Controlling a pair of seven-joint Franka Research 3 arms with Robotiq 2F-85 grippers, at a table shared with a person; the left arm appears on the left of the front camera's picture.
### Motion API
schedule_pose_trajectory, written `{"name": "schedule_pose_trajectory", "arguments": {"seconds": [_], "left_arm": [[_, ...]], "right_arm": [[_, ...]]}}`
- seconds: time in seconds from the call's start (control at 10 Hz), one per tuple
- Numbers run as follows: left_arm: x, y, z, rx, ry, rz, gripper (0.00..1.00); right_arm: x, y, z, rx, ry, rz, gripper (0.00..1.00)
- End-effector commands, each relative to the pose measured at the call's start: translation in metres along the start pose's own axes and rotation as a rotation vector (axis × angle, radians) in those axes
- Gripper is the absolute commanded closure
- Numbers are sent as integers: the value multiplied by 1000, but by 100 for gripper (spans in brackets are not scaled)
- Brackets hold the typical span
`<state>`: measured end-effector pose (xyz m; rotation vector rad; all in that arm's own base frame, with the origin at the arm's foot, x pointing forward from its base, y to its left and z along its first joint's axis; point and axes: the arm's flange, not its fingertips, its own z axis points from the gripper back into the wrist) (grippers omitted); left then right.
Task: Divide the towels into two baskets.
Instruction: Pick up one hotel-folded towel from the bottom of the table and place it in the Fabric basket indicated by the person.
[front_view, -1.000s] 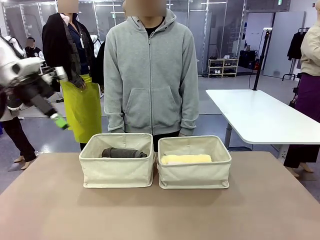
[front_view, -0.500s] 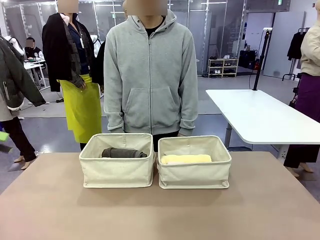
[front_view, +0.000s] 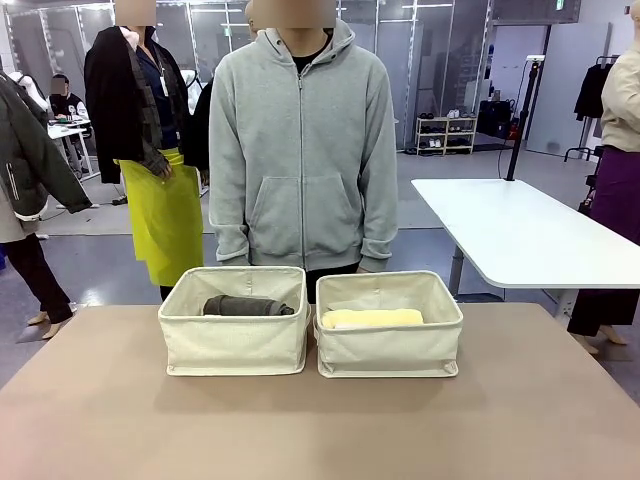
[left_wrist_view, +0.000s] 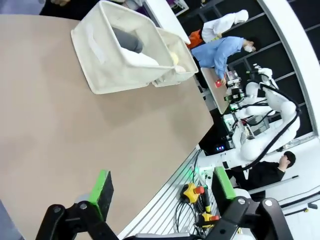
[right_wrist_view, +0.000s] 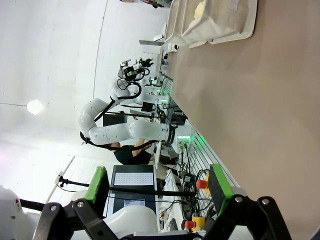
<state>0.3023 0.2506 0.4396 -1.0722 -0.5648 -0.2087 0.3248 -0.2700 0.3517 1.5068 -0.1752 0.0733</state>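
Two cream canvas baskets stand side by side at the table's far middle. The left basket holds a dark grey towel. In the right basket lies a pale yellow towel. The left wrist view shows my left gripper open over the table's near edge, far from the baskets; there the grey towel lies next to a white roll. My right gripper is open too, well back from the right basket with the yellow towel in it.
A person in a grey hoodie stands right behind the baskets, hands hanging down. The brown table is bare in front of the baskets. A white table stands off to the back right. Clothed mannequins stand at the back left.
My left arm, seen at the left edge of the front view a second ago, has drawn back out of that view. The baskets and towels have not moved.
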Motion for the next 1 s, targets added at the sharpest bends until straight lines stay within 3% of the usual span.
{"name": "schedule_pose_trajectory", "arguments": {"seconds": [0.0,0.9], "left_arm": [[-5,-1,-3,-11,-9,3,0],[-5,-1,-3,-11,-9,3,0]], "right_arm": [[-1,2,0,9,1,19,0],[-1,2,0,9,1,19,0]]}}
